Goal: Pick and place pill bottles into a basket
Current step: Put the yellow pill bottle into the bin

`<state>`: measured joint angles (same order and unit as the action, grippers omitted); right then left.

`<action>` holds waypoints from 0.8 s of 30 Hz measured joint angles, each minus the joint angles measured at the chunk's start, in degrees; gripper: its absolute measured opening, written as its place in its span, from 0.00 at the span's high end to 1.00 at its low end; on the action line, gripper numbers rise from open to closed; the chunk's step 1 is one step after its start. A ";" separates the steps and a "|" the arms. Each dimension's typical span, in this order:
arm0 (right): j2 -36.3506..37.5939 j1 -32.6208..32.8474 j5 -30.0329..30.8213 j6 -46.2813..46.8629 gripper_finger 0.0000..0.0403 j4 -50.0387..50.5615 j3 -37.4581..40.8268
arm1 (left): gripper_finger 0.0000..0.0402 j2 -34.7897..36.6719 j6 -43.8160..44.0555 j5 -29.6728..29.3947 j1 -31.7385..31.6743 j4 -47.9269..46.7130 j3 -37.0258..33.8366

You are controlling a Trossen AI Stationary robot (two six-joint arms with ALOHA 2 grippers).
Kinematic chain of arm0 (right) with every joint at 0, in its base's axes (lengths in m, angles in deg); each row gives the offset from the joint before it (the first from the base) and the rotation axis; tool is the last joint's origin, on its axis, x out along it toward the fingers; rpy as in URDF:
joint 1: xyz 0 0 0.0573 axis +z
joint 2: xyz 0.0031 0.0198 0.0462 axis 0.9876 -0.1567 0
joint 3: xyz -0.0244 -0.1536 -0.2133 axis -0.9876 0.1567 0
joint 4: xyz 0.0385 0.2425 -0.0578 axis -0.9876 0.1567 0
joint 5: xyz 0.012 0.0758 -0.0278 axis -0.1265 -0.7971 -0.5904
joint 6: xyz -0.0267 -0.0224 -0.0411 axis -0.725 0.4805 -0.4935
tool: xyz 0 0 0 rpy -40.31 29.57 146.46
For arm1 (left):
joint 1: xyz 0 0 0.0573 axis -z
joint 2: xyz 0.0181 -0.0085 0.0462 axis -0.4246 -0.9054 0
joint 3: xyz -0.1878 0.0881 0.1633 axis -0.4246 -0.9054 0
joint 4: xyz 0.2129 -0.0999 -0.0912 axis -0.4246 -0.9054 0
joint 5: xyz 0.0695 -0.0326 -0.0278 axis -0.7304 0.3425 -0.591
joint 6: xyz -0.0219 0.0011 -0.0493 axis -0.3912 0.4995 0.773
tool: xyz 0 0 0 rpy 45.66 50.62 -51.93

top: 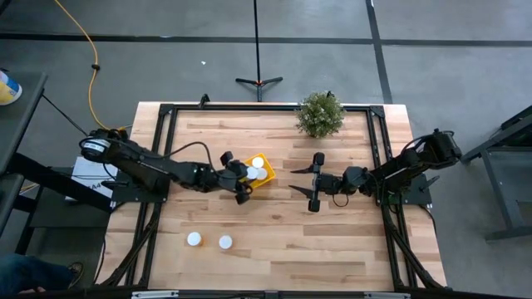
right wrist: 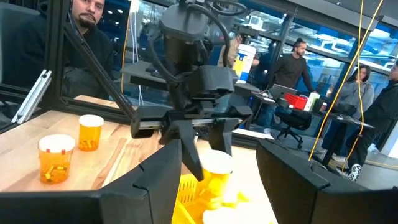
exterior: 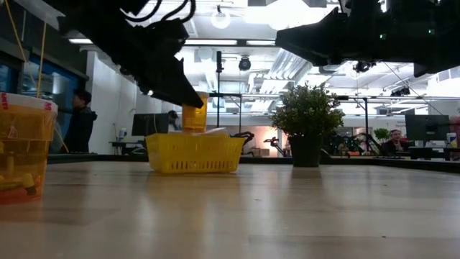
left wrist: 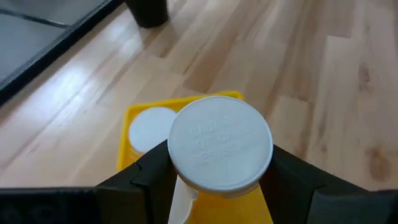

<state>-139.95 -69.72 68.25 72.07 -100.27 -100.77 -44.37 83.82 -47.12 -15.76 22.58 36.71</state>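
The yellow basket [top: 264, 183] stands mid-table and holds two pill bottles, seen as white caps [top: 258, 162] [top: 263, 174]. My left gripper [top: 248, 175] is shut on another pill bottle [left wrist: 221, 149] right above the basket [exterior: 194, 152]; the bottle's orange body [exterior: 194, 115] shows in the low view. Two more bottles [top: 194, 239] [top: 225, 242] stand upright on the table near its front edge. They also show in the right wrist view [right wrist: 56, 158] [right wrist: 91, 132]. My right gripper [top: 293, 179] is open and empty, right of the basket, pointing at it. My left gripper pinches the pill bottle between its two fingers, just below the white cap [left wrist: 186, 180], one finger [left wrist: 146, 171] on each side. The fingers slant down from the table's left. The bottle is upright, lifted clear, its base just over the basket's rim.
A green potted plant [top: 320, 114] stands at the far edge. One orange bottle [exterior: 25, 147] stands very close to the low camera. Black frame rails [top: 162, 141] run along the table's sides. People [right wrist: 292, 62] sit and stand beyond the table.
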 joint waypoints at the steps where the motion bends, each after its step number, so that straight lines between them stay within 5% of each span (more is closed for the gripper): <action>1: 0.00 0.00 0.02 0.00 0.51 0.08 0.00 | 0.42 0.04 0.02 0.30 0.09 0.65 -0.44; 24: 0.00 0.00 0.13 0.00 0.51 0.03 0.00 | 0.42 4.13 -4.67 2.27 0.02 -0.04 -0.69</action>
<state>-139.95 -69.72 68.38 72.07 -100.24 -100.77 -40.23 79.14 -44.85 -15.74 22.54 36.02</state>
